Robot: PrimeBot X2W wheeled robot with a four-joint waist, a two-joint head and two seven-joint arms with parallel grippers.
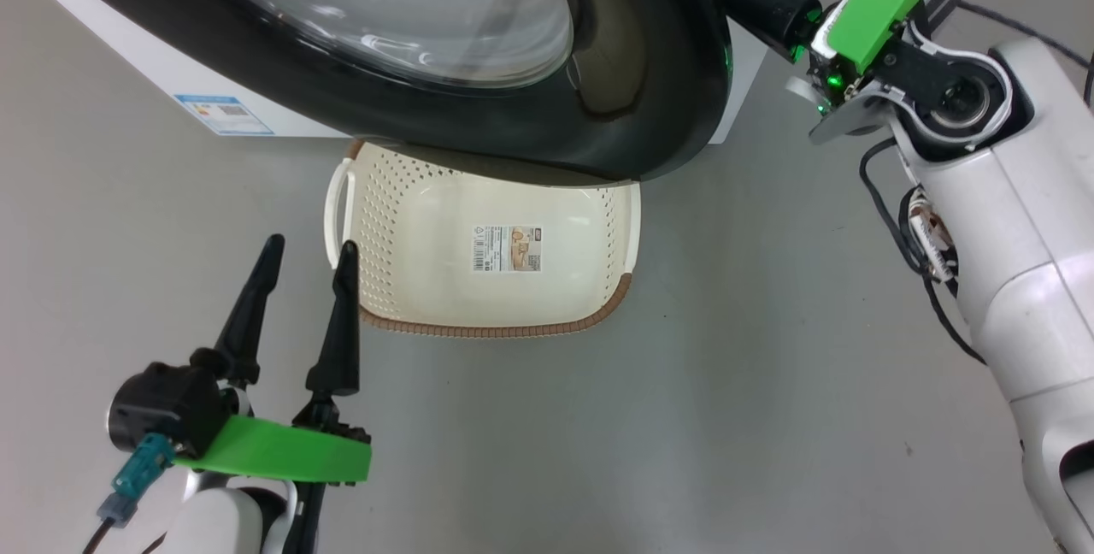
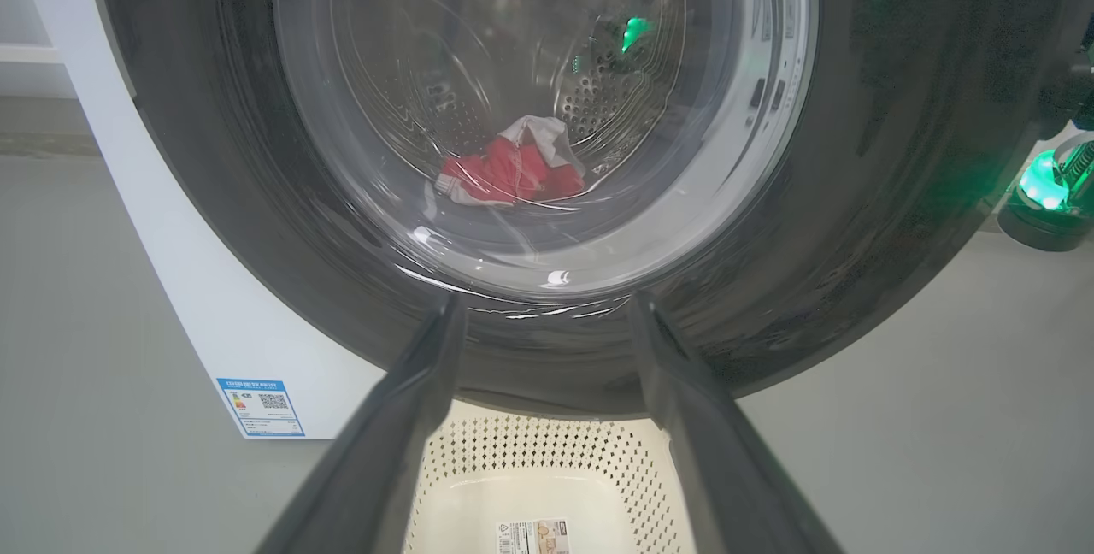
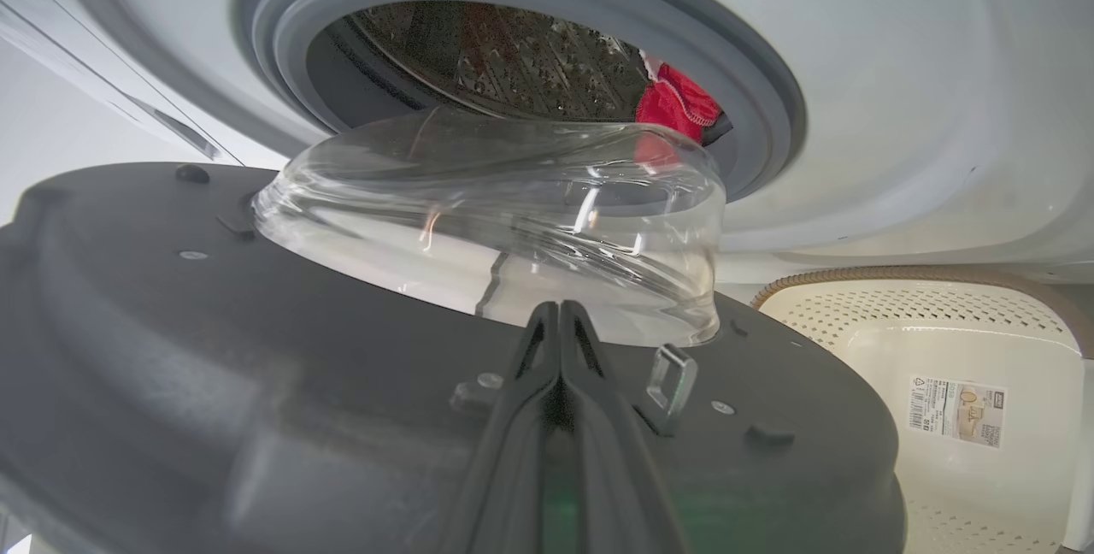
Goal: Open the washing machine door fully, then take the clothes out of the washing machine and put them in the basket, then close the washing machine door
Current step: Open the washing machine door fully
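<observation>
Door (image 1: 649, 67) is hanging part open above the basket (image 1: 479, 327) on a smooth grey floor (image 1: 769, 366).

At left, the left gripper (image 1: 312, 242) is hovering just beside the basket, fingers spread wide. The white washer (image 1: 154, 67) is showing a blue-edged label (image 1: 224, 114) with a QR code, and the cream basket's sticker (image 1: 507, 248) a barcode; both prints are too small to read. Red and white clothes (image 2: 513, 173) are lying in the steel drum (image 2: 598, 101), behind the glossy black door's glass bowl. At right, the right gripper (image 3: 560, 315), fingers pressed together, is reaching along the door's inner face.
</observation>
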